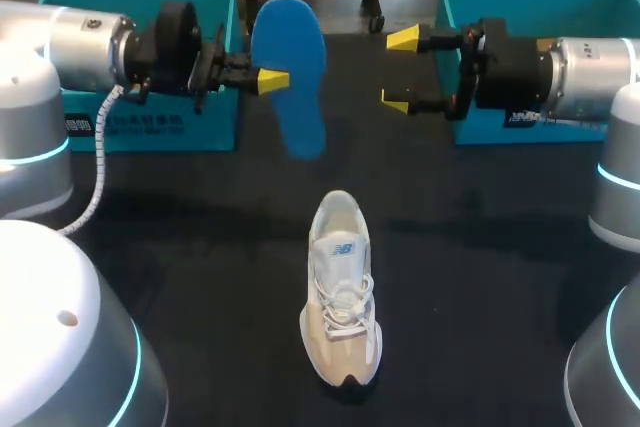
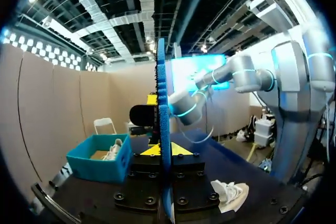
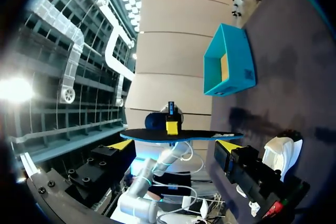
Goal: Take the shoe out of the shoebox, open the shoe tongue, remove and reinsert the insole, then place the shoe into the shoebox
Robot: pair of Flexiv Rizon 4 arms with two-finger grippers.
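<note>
My left gripper [image 1: 270, 80] is shut on a blue insole [image 1: 292, 67] and holds it in the air above the table's far middle. In the left wrist view the insole [image 2: 161, 103] stands edge-on between the yellow tips of that gripper [image 2: 164, 150]. My right gripper [image 1: 400, 69] faces it from the right, open and a short way off the insole. In the right wrist view the insole [image 3: 181, 136] lies level ahead of the open right gripper [image 3: 175, 145]. The white and beige shoe [image 1: 342, 292] rests on the black table, nearer the front, with nothing touching it.
A teal shoebox [image 1: 140, 57] stands at the back left behind my left arm. Another teal box [image 1: 540, 7] stands at the back right behind my right arm; the left wrist view shows a second shoe inside it [image 2: 111, 150]. The black tabletop [image 1: 200, 247] surrounds the shoe.
</note>
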